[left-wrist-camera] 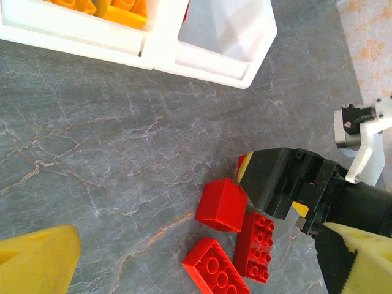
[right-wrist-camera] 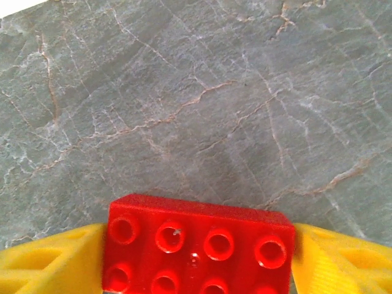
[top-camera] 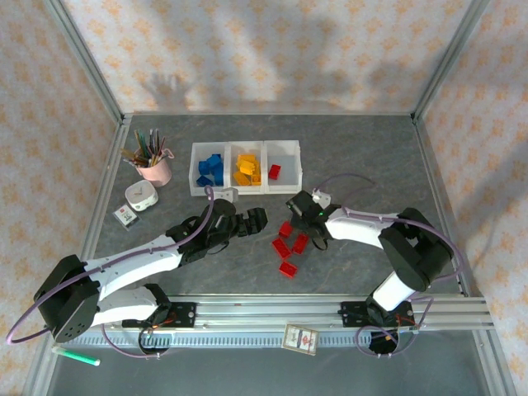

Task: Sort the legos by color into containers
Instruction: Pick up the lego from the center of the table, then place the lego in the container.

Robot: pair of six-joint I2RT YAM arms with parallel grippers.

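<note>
The containers (top-camera: 245, 186) are three joined white bins at the back centre: blue legos (top-camera: 209, 169) on the left, yellow ones (top-camera: 247, 167) in the middle, one red lego (top-camera: 274, 172) on the right. Several red legos (top-camera: 290, 247) lie on the table in front of them. My right gripper (top-camera: 290, 221) is low over this group; its yellow fingers (right-wrist-camera: 49, 263) press both ends of a studded red lego (right-wrist-camera: 196, 239). My left gripper (top-camera: 256, 219) hovers open just left of the group, with three red legos (left-wrist-camera: 223, 205) lying between its spread yellow fingertips (left-wrist-camera: 37, 257).
A pink cup of pens (top-camera: 154, 161), a small white device (top-camera: 142, 196) and a little box (top-camera: 125, 216) stand at the back left. The bin tray's corner (left-wrist-camera: 245, 67) lies close ahead of the left gripper. A metal frame rims the table.
</note>
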